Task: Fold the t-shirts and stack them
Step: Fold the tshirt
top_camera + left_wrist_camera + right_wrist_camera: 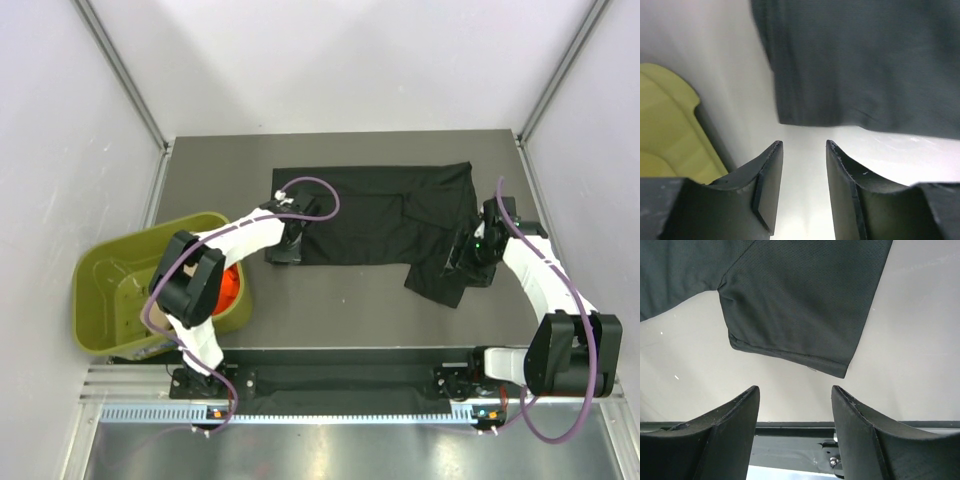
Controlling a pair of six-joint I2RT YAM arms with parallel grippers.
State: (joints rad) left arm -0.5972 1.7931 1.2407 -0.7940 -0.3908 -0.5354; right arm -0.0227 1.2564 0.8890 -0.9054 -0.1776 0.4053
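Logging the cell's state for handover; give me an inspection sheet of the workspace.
Surface: dark grey table.
Job's things: black t-shirt spread out, one sleeve toward the arms; orange-red shirt in the tub; beige shirt partly seen in the tub.
Clutter: olive-green tub at the table's left edge.
Hands: left hand open by the shirt's near left corner; right hand open by the sleeve; both empty.
Cables: purple cables loop along both arms.
Surroundings: white walls; metal rail at the near edge.

The left arm hides most of the orange-red shirt; the left wrist view crops the blurred black shirt at twelve o'clock.
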